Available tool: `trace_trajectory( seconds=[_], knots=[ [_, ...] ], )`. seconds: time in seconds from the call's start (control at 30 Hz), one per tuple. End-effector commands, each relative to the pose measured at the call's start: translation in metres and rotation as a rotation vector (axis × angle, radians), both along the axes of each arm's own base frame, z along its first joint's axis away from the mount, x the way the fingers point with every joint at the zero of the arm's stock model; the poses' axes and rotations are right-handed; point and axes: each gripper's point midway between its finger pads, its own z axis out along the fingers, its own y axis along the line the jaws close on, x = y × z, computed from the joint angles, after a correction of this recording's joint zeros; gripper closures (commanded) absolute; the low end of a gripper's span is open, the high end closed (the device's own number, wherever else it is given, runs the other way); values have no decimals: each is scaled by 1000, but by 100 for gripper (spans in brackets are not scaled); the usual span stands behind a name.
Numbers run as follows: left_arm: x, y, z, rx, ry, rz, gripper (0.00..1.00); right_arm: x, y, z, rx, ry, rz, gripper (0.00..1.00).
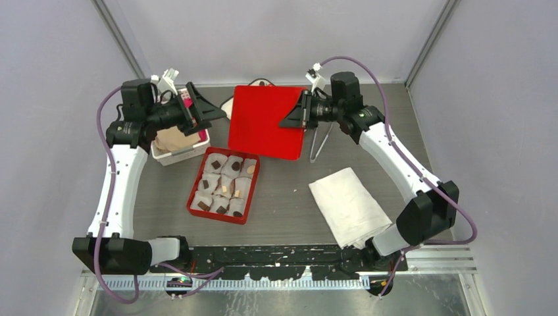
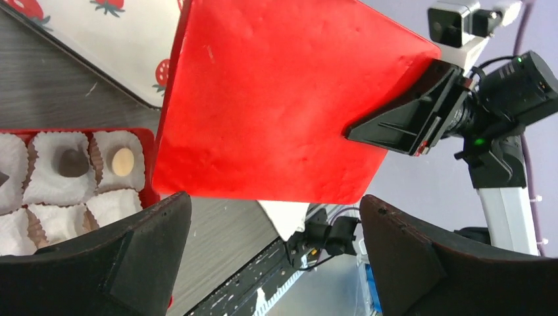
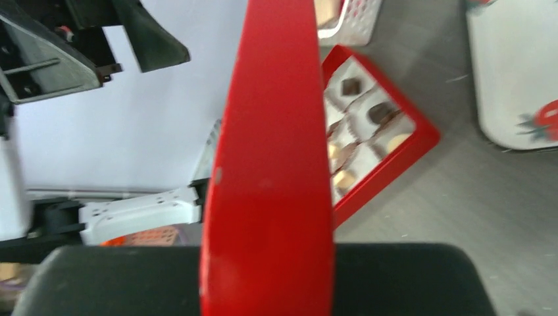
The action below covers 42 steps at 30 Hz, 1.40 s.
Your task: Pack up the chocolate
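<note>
Red and flat, the lid (image 2: 276, 99) is hanging tilted in the air. My right gripper (image 1: 299, 115) is clamping it by one edge, jaws pressed down to the thickness of that edge. I am holding it up like this, I judge, so it can be carried over the tray (image 3: 388, 164) lying below and beyond the fingers and set down as a cover.

My left gripper (image 2: 275, 201) is standing spread wide with nothing in it, facing the lid's near edge. It is probably waiting to steady that side.

The chocolate (image 2: 71, 162) is sitting in the tray, below the left gripper and off to its side, in white paper cups (image 2: 46, 184). The pieces are looking small against their cups. Most are dark brown, some blocky and one domed, with one pale cream round and two pale cream blocks among them. From the left wrist, two cups are seeming to hold nothing, so I cannot tell whether filling is finished.
</note>
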Motion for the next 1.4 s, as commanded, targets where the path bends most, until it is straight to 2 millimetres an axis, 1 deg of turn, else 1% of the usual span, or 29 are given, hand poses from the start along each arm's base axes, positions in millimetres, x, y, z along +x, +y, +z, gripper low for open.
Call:
trace_trajectory(
  seconds=[0.0, 0.13, 0.33, 0.43, 0.53, 0.6, 0.73, 0.9, 1.0, 1.13, 1.2, 1.27, 1.33, 1.37],
  knots=[
    [-11, 7, 8, -2, -89, -35, 1, -31, 17, 45, 186, 59, 171, 99],
    [-14, 15, -3, 19, -61, -17, 1, -35, 22, 39, 202, 131, 235, 99],
    [-21, 25, -9, 59, -53, 8, 2, -36, 26, 39, 221, 159, 286, 99],
    [-24, 24, -11, 46, -51, -11, 2, -38, 28, 41, 239, 178, 318, 99],
    [-27, 21, -12, 6, -38, -53, 2, -41, 29, 41, 251, 197, 358, 99],
    [-27, 22, -16, -28, -20, -67, 2, -44, 29, 42, 254, 201, 376, 99],
    [-25, 18, -17, -165, 8, -106, 4, -48, 29, 41, 259, 206, 410, 99],
    [-24, 12, -16, -267, 19, -133, 7, -46, 36, 29, 254, 240, 431, 99],
    [-25, 11, -18, -278, 30, -141, 10, -48, 46, 25, 253, 251, 454, 99],
    [-27, 11, -24, -282, 47, -138, 14, -45, 57, 21, 275, 277, 475, 99],
    [-26, 12, -26, -273, 44, -128, 14, -49, 62, 27, 303, 285, 520, 99],
    [-24, 15, -28, -253, 42, -121, 10, -55, 63, 31, 316, 296, 571, 99],
    [-22, 23, -32, -204, 36, -103, 8, -63, 62, 33, 313, 312, 615, 99],
    [-19, 31, -32, -166, 8, -91, 8, -67, 59, 33, 311, 324, 634, 99]
  ],
)
